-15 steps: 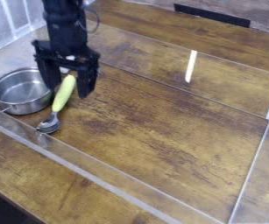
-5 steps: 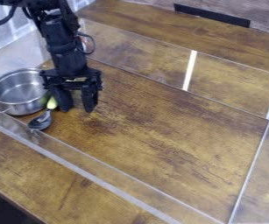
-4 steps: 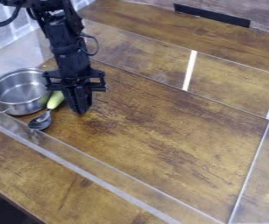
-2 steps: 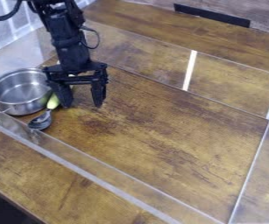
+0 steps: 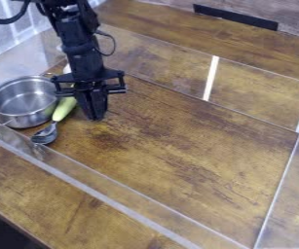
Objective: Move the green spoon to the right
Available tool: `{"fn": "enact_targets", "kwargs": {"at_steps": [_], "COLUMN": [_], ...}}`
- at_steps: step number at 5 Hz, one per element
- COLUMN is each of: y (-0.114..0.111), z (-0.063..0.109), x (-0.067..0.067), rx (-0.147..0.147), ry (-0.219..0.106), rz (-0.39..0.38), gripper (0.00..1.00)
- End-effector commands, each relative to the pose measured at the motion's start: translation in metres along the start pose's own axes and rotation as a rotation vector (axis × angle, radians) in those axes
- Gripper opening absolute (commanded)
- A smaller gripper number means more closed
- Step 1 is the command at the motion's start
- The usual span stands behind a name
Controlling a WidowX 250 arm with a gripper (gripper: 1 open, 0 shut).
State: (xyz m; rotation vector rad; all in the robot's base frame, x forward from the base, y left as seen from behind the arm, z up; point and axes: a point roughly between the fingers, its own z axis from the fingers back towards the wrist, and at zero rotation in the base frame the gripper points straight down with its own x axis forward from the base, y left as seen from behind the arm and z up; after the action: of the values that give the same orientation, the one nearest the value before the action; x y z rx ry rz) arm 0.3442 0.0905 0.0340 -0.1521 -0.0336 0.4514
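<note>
Item 1: round steel pot (image 5: 21, 100), at 9 o'clock on the wooden surface (image 5: 178, 146). Item 2: green spoon (image 5: 60, 112), lying flat just beside the pot at its 3 o'clock, silver bowl toward 7 o'clock, handle toward 1 o'clock. Item 3: black end effector (image 5: 92, 113), pointing down, fingers drawn together, tips over the bare wood right of the spoon's handle; grip on it cannot be told.

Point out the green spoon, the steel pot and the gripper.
green spoon (image 5: 64, 109), camera view, yellow-green handle.
steel pot (image 5: 9, 110), camera view, front wall.
gripper (image 5: 92, 113), camera view, between its fingertips.
</note>
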Motion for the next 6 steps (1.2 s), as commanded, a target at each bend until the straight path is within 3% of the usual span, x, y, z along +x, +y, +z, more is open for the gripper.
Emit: {"fn": "enact_targets", "kwargs": {"at_steps": [1, 3, 4, 5, 6], "y": [-0.009, -0.056, -0.061, -0.047, -0.035], "z": [0.032, 0.088, 0.093, 0.086, 0.072], "x": [0.01, 0.004, -0.004, -0.004, 0.0], "rx": [-0.003, -0.027, -0.017, 0.016, 0.044], "ry": [-0.084, -0.101, -0.108, -0.115, -0.117], "rz": [-0.056, -0.227, -0.236, -0.203, -0.204], "gripper": [0.0, 0.0, 0.0, 1.0, 1.0]}}
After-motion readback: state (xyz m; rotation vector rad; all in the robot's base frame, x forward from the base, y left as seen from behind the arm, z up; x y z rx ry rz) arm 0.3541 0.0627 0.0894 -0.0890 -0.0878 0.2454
